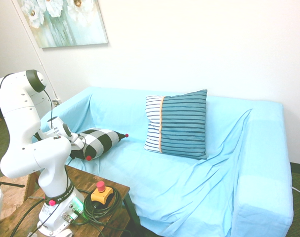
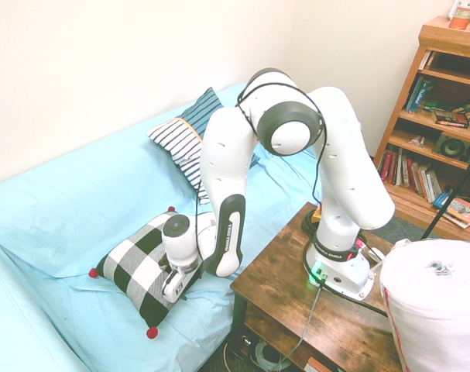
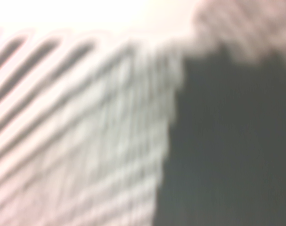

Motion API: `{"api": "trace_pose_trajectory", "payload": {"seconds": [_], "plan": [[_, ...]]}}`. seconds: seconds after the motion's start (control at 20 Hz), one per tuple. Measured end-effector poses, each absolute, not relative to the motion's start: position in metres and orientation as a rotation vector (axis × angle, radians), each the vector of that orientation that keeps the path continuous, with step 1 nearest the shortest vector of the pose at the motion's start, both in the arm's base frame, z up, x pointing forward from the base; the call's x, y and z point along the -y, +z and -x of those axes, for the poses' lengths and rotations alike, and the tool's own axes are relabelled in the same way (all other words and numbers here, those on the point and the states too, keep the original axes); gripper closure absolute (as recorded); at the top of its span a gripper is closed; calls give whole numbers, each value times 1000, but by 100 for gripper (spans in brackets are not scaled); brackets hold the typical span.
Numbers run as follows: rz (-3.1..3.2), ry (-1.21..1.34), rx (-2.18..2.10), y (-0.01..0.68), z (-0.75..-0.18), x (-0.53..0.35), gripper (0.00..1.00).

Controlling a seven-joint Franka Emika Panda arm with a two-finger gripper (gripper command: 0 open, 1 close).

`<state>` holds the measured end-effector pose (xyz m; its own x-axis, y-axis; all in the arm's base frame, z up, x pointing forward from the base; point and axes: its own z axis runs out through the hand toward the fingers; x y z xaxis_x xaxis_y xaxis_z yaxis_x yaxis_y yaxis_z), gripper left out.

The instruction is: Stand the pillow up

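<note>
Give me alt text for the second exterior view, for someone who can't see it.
A white robot arm bends down over a light blue covered sofa, its gripper at a black-and-white checked pillow with red pom-poms. Behind are a striped pillow and, at right, a bookshelf.

One sofa (image 1: 179, 187) with two cushions: one checked cushion (image 2: 132, 267) and one striped cushion (image 1: 182, 123). Three red pom-poms (image 2: 152, 332) show on the checked cushion in the second exterior view. There is one robot arm (image 2: 242, 155), one wooden table (image 2: 296, 310), one flower painting (image 1: 65, 22), one bookcase (image 2: 432, 128) holding several books too small to count, and one red push button (image 1: 101, 186) on one yellow box (image 1: 102, 194).
</note>
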<state>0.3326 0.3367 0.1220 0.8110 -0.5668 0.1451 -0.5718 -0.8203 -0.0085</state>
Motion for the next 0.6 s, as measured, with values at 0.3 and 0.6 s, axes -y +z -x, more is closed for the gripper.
{"api": "trace_pose_trajectory", "payload": {"seconds": [0.3, 0.6], "plan": [[-3001, 382, 1016, 243, -411, -343, 0], [-3047, 477, 1032, 316, -489, -340, 0]]}}
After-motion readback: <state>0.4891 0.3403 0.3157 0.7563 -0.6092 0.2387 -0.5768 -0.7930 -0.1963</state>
